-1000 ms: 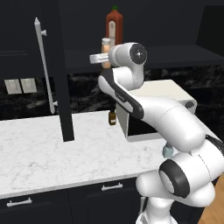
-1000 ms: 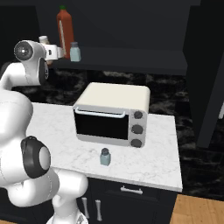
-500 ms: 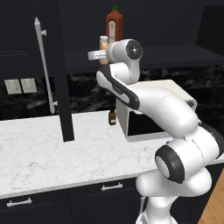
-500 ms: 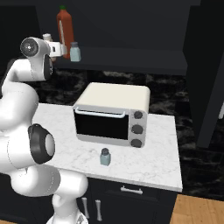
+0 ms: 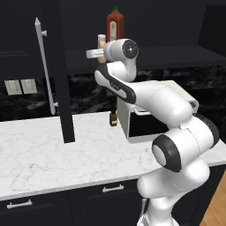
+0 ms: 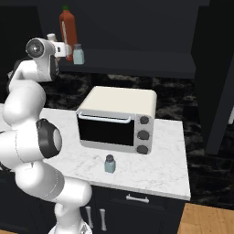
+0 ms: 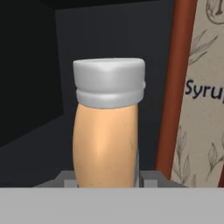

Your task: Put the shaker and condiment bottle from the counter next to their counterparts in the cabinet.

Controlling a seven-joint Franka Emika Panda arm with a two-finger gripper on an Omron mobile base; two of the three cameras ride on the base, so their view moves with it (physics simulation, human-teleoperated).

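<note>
hand view shows the tool (image 7: 107, 181) clenched on the condiment bottle (image 7: 106, 144) beside the red bottle (image 7: 197, 96).

Condiment bottle (image 7: 106, 131) beside red bottle (image 7: 197, 87), in cabinet (image 6: 137, 59).

The arm (image 5: 150, 95) is glossy white with rounded, bulbous segments, dark grey joint bands and round dark end caps.

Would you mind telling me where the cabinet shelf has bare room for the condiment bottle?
The cabinet shelf is bare right of the cabinet shaker. It is crowded where the hand holds the condiment bottle beside the red bottle.
</note>
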